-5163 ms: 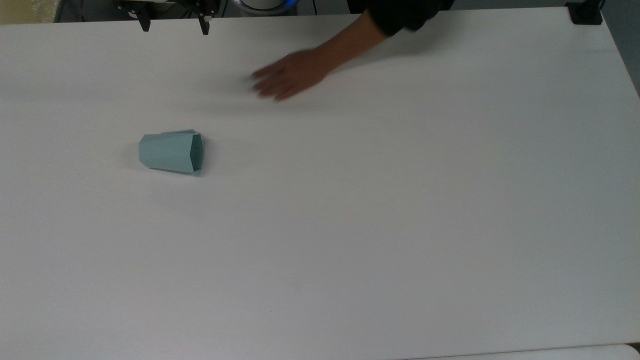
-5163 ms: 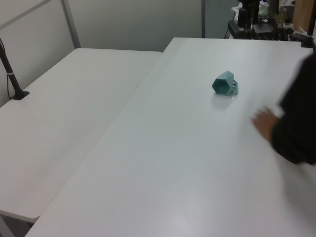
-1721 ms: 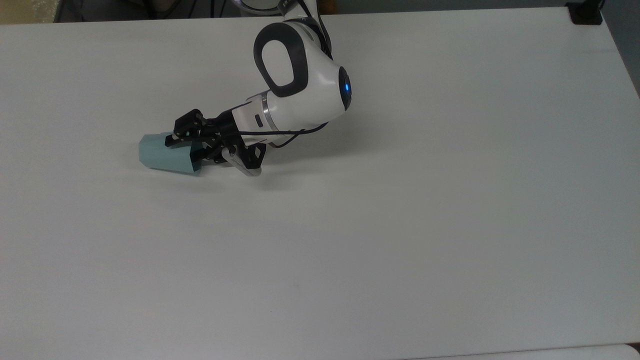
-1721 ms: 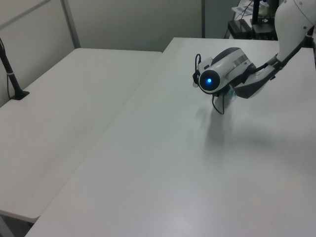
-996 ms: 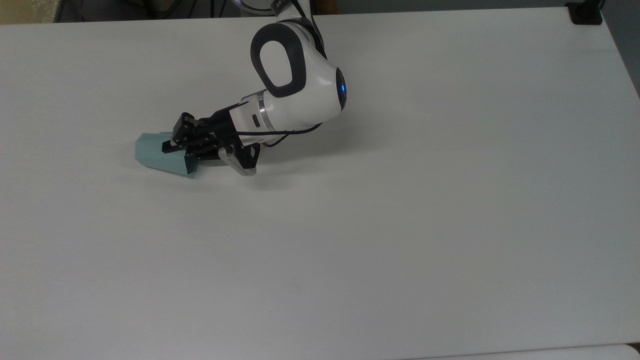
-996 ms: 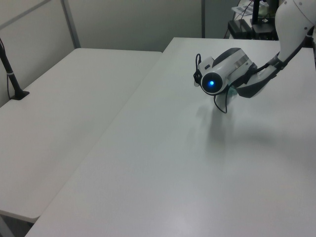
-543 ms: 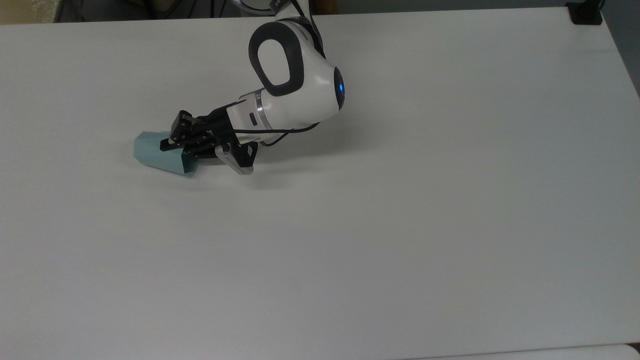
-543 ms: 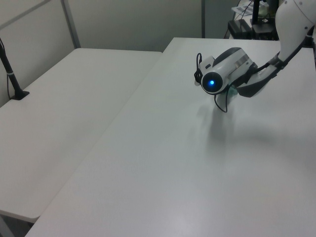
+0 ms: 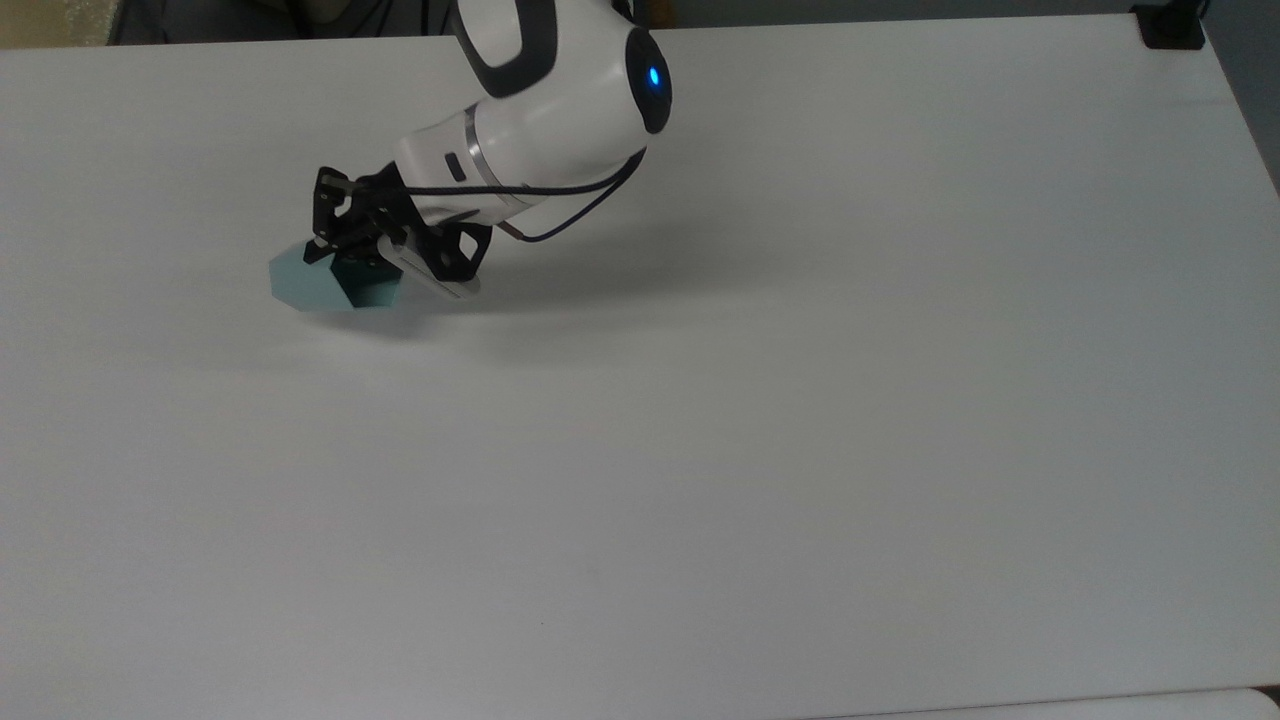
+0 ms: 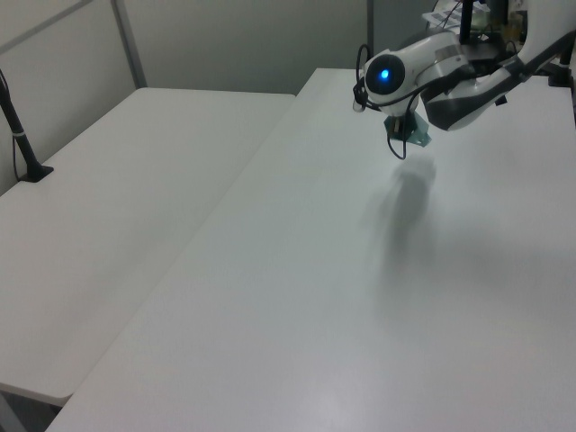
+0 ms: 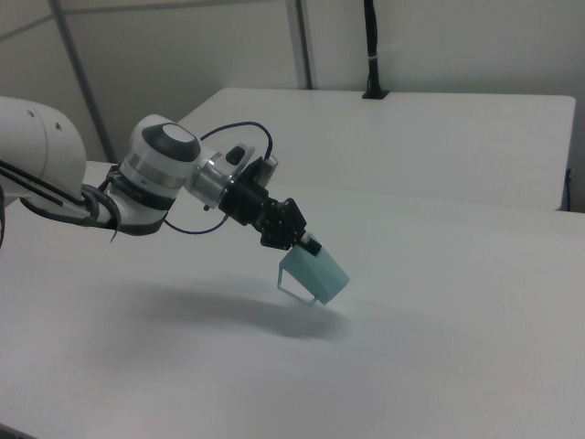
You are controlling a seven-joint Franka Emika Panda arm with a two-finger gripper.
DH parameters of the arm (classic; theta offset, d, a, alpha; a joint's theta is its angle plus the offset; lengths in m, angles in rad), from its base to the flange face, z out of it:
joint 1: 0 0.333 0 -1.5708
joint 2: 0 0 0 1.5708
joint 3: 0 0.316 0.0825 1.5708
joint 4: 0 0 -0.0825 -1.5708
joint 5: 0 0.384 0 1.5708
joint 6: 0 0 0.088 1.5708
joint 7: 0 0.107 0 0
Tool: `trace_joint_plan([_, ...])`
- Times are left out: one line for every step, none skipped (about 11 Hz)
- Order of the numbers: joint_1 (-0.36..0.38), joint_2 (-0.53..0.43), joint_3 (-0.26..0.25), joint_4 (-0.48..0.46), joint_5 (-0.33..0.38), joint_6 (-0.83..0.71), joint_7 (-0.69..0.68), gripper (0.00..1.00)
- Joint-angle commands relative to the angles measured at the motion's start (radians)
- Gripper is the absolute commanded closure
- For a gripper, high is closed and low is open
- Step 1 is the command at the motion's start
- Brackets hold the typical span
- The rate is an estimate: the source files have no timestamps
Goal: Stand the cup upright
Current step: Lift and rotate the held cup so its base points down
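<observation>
Above the table [image 9: 800, 450], toward its far edge and the top view's left, the cup [image 9: 330, 283] is hanging in the air, lifted clear of the white surface; the right view shows it [image 11: 315, 274] well off the tabletop with its shadow lying apart beneath it. It is tilting, neither flat on its side nor upright: in the right view the narrow base is pointing down and toward the right view's right, while the rim end is sitting up against the gripper [image 11: 297, 240]. In the top view the dark inside of the mouth is showing just under the gripper [image 9: 345, 243]. The fingers are pinching the cup at its rim end, pressing on the wall there, and the gripper is reaching down at a slant from the white arm [image 9: 540, 95], which is stretching in from the table's far edge. In the left view only a small teal sliver of the cup [image 10: 418, 137] is peeking out below the arm [image 10: 423, 67].

Half a second ago the cup was lying on its side on the table with the gripper already closed on its rim and the arm held low. Now the arm is standing higher, the cup is off the surface, and its mouth is swinging round to face more upward.
</observation>
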Motion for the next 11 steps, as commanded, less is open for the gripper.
trace_joint_plan([-0.024,-0.083,0.007,-0.012,0.141,0.033,-0.073,1.0])
trace_joint_plan([-0.037,-0.134,0.007,-0.024,0.218,0.055,-0.109,1.0])
trace_joint_plan([-0.043,-0.183,0.007,-0.053,0.321,0.069,-0.165,1.0])
trace_joint_plan([-0.049,-0.23,0.004,-0.068,0.429,0.071,-0.23,1.0])
trace_joint_plan([-0.058,-0.273,0.001,-0.085,0.538,0.074,-0.277,1.0])
trace_joint_plan([-0.066,-0.315,-0.004,-0.122,0.643,0.104,-0.32,1.0])
trace_joint_plan([-0.075,-0.351,-0.007,-0.171,0.738,0.165,-0.343,1.0])
trace_joint_plan([-0.084,-0.373,-0.009,-0.218,0.813,0.23,-0.347,1.0])
trace_joint_plan([-0.086,-0.384,-0.019,-0.27,0.866,0.299,-0.347,1.0])
trace_joint_plan([-0.086,-0.402,-0.036,-0.329,0.941,0.383,-0.344,1.0])
trace_joint_plan([-0.084,-0.427,-0.051,-0.393,1.011,0.473,-0.332,1.0])
